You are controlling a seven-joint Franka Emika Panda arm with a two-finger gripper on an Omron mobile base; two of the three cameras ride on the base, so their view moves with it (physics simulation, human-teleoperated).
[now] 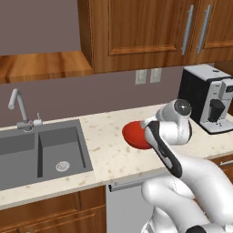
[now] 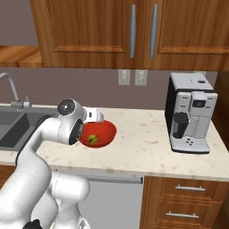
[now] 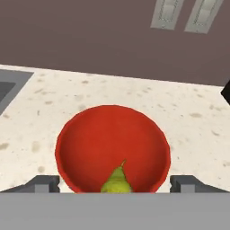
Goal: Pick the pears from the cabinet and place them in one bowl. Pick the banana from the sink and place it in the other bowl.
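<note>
A yellow-green pear [image 3: 117, 182] lies inside the glossy red bowl [image 3: 90, 139], stem up. Just above the bowl's near side my gripper [image 3: 114, 184] stands open, its fingertips [image 3: 45, 183] wide apart on either side of the pear and not touching it. In the right base view the pear [image 2: 92, 139] shows in the red bowl [image 2: 105, 133], under my white hand. The bowl [image 1: 133, 134] sits on the speckled counter, partly hidden by my arm. The sink [image 1: 27, 152] is at the left, and the cabinet's open shelf [image 1: 41, 66] hangs above it. The banana and the other bowl are out of view.
A black and white coffee machine [image 2: 190, 112] stands on the counter to the right of the bowl. A curved faucet [image 1: 16, 107] rises behind the sink. Closed wooden cabinet doors [image 1: 136, 32] hang over the counter. Wall outlets [image 2: 132, 77] sit behind the bowl.
</note>
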